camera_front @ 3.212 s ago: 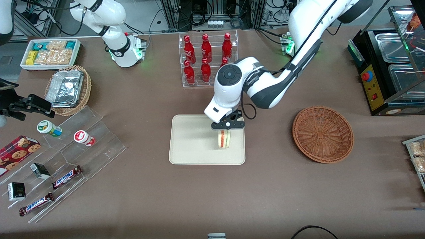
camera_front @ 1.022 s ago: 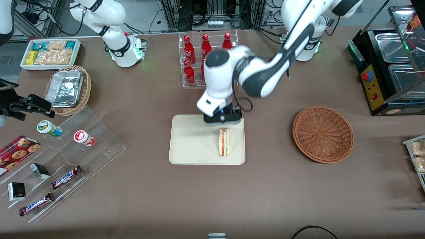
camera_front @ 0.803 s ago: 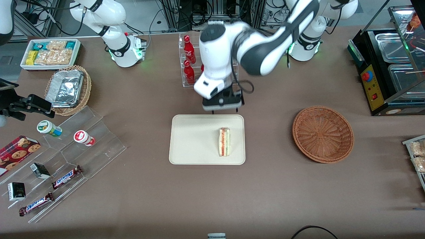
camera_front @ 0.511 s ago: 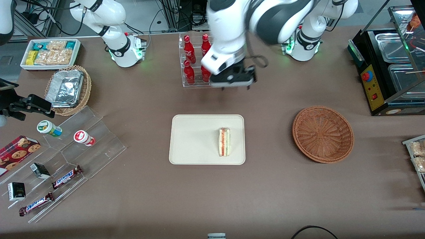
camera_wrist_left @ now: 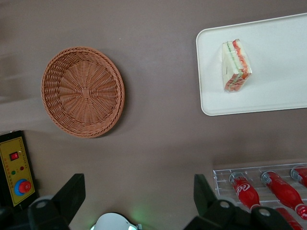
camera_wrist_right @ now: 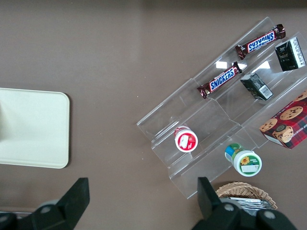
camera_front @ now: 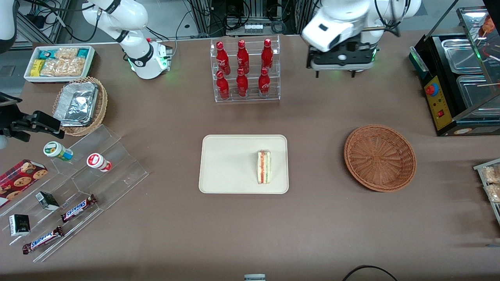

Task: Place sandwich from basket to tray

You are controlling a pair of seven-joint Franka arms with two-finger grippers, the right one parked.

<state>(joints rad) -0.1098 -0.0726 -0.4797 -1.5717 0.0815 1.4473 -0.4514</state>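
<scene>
Sandwich (camera_front: pixel 263 167) on tray (camera_front: pixel 226 164), long axis toward camera | fingers (camera_wrist_left: pixel 72 196) spread, empty

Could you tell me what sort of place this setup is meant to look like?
Probably a mock snack counter in a robot lab. A sandwich lies on a tray, red bottles fill a clear rack, and a food warmer stands nearby. The gripper hangs open, farther from the camera than the basket.

Triangular white-bread sandwich (camera_front: pixel 264 167) with red and green filling, standing on edge on flat cream rectangular tray (camera_front: pixel 226 164), near the rim toward round reddish-brown wicker basket (camera_front: pixel 379 157). Left gripper (camera_front: pixel 338 72) high, near arm's base.
</scene>
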